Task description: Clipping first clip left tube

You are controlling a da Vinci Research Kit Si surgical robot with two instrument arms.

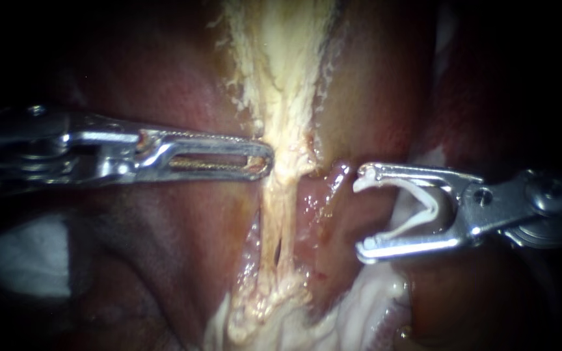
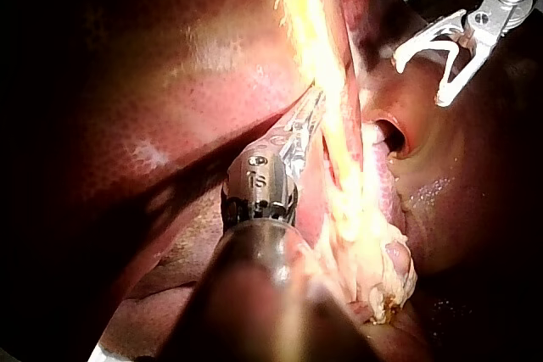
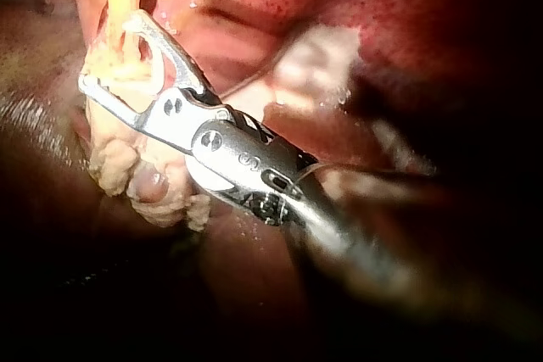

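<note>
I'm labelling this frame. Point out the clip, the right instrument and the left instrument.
clip [image 1: 417, 195], endoscope view, on its upper leg.
right instrument [image 1: 364, 211], endoscope view, midway between its jaw tips.
left instrument [image 1: 267, 160], endoscope view, at its jaw tips.

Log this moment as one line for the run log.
left instrument: tip against pale tissue | right instrument: jaws holding white clip, beside tubes, not around them | step: clip not yet placed

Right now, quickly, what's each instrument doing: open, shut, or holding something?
Left instrument: shut, tip against the pale strand.
Right instrument: holding a white clip, spread wide, beside the strand.
</note>
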